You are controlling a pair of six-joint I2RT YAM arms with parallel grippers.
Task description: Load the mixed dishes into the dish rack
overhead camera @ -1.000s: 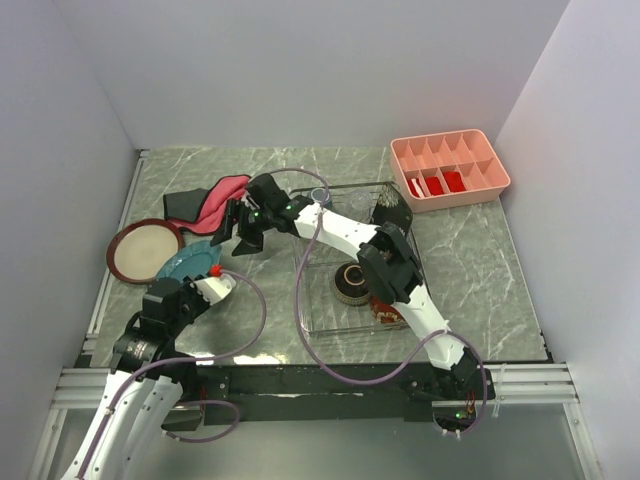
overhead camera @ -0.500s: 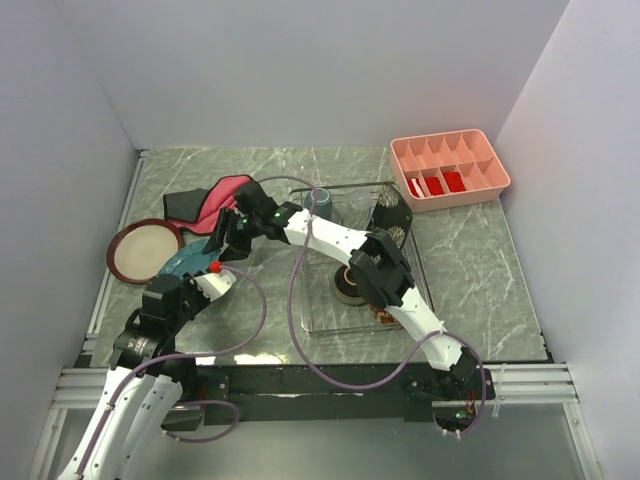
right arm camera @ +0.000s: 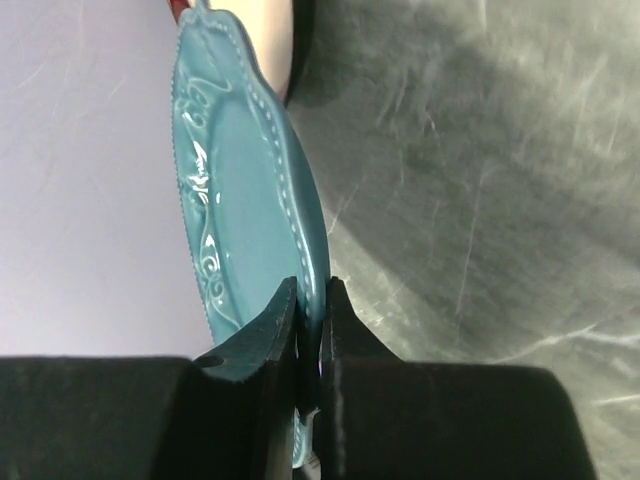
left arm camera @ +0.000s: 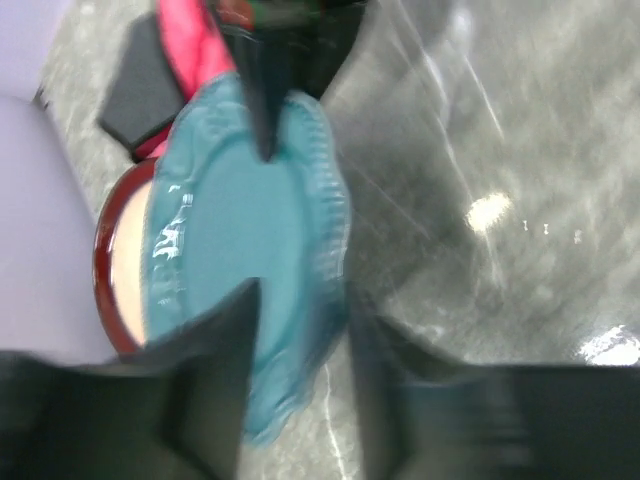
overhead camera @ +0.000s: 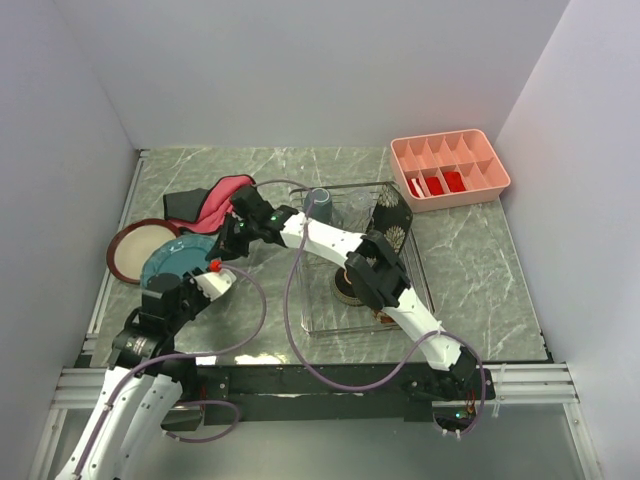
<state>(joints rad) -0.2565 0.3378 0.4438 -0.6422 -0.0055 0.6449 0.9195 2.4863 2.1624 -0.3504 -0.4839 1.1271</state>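
The round blue plate [overhead camera: 172,262] is held off the table at the left, tilted. My right gripper [overhead camera: 228,241] is shut on its rim; in the right wrist view the fingers [right arm camera: 312,300] pinch the plate [right arm camera: 240,180] edge. My left gripper [overhead camera: 206,272] is open. Its blurred fingers [left arm camera: 300,340] straddle the near edge of the plate [left arm camera: 240,230] with gaps on both sides. The dish rack [overhead camera: 420,275] holds the square flowered plate [overhead camera: 392,222] on edge, a grey-blue mug [overhead camera: 318,200] and a dark bowl [overhead camera: 348,285].
A round dark-rimmed, cream-inside dish [overhead camera: 128,252] lies on the table just left of the blue plate. A red-pink cloth [overhead camera: 220,198] on a dark one lies behind it. The pink compartment tray [overhead camera: 450,168] stands at the back right. A wall runs along the left.
My right gripper moved left onto the blue plate and shut on its rim. My left gripper, shut on the plate before, has opened.
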